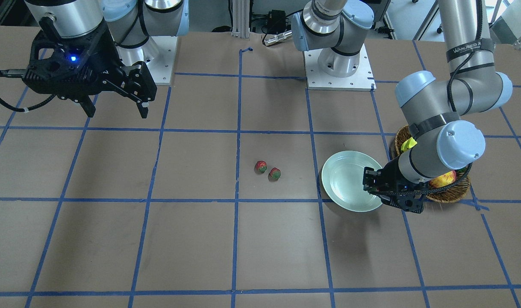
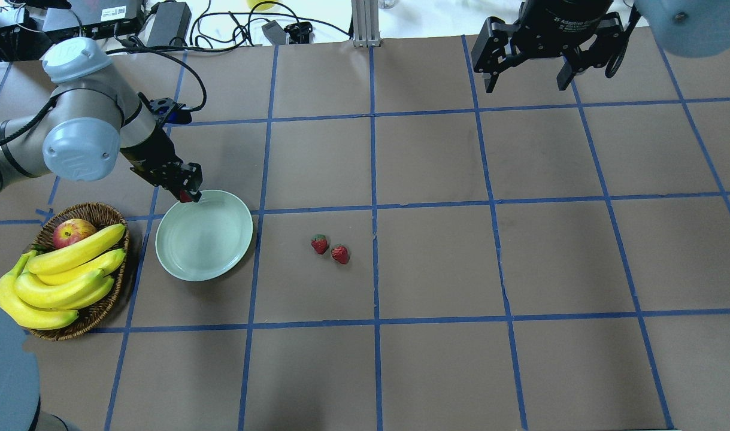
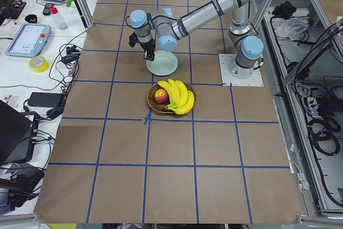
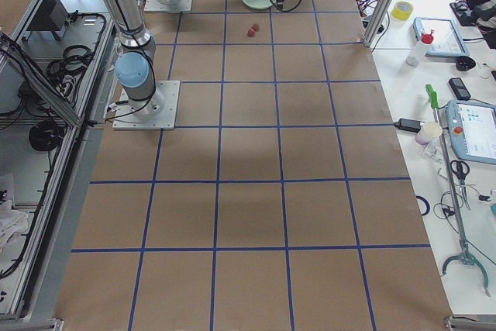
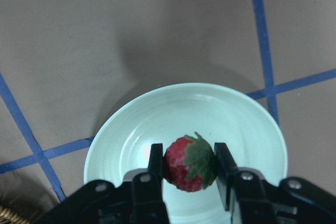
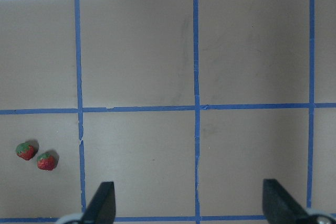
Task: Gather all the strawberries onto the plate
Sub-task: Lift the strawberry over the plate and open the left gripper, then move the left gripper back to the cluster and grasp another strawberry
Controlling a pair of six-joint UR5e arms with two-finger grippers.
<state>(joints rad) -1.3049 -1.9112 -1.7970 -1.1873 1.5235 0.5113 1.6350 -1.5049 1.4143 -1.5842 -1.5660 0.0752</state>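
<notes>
My left gripper (image 5: 189,163) is shut on a strawberry (image 5: 189,163), red with a green cap, and holds it over the pale mint plate (image 5: 241,124). In the overhead view this gripper (image 2: 188,195) hangs at the plate's (image 2: 204,234) far-left rim. Two more strawberries (image 2: 320,243) (image 2: 340,254) lie side by side on the brown table right of the plate. They also show in the front view (image 1: 260,166) (image 1: 274,173) and in the right wrist view (image 6: 25,150) (image 6: 46,160). My right gripper (image 2: 526,76) is open and empty, high at the far right.
A brown wicker basket (image 2: 107,305) with bananas (image 2: 65,278) and a red-yellow apple (image 2: 72,231) stands left of the plate. Blue tape lines grid the table. Cables and power bricks lie beyond the far edge.
</notes>
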